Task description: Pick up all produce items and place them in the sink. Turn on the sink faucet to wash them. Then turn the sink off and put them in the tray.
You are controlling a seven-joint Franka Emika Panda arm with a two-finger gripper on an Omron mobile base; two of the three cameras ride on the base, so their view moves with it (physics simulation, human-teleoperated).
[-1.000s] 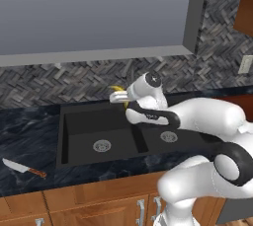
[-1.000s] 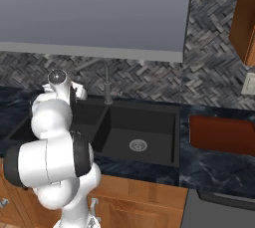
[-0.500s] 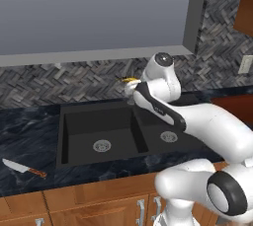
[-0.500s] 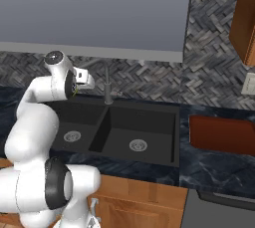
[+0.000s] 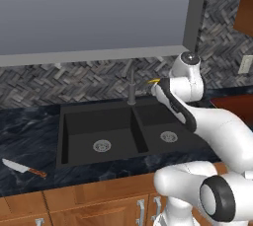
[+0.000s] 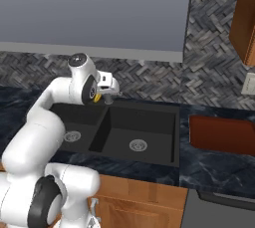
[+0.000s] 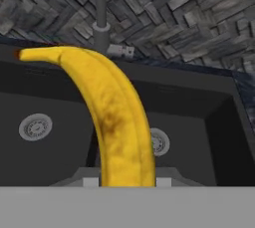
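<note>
The gripper (image 6: 102, 94) is closed tight on the banana (image 7: 112, 117), which juts out from between its fingers, up in the air over the sink (image 5: 118, 131) below it. Just beyond the gripper stands the faucet (image 5: 132, 87), at the sink's back rim. The banana is curved and yellow, with brownish bruising along its middle and a dark tip at its far end. Well off to the gripper's right, past the sink, the reddish-brown tray (image 6: 221, 135) lies on the counter (image 6: 219, 165).
</note>
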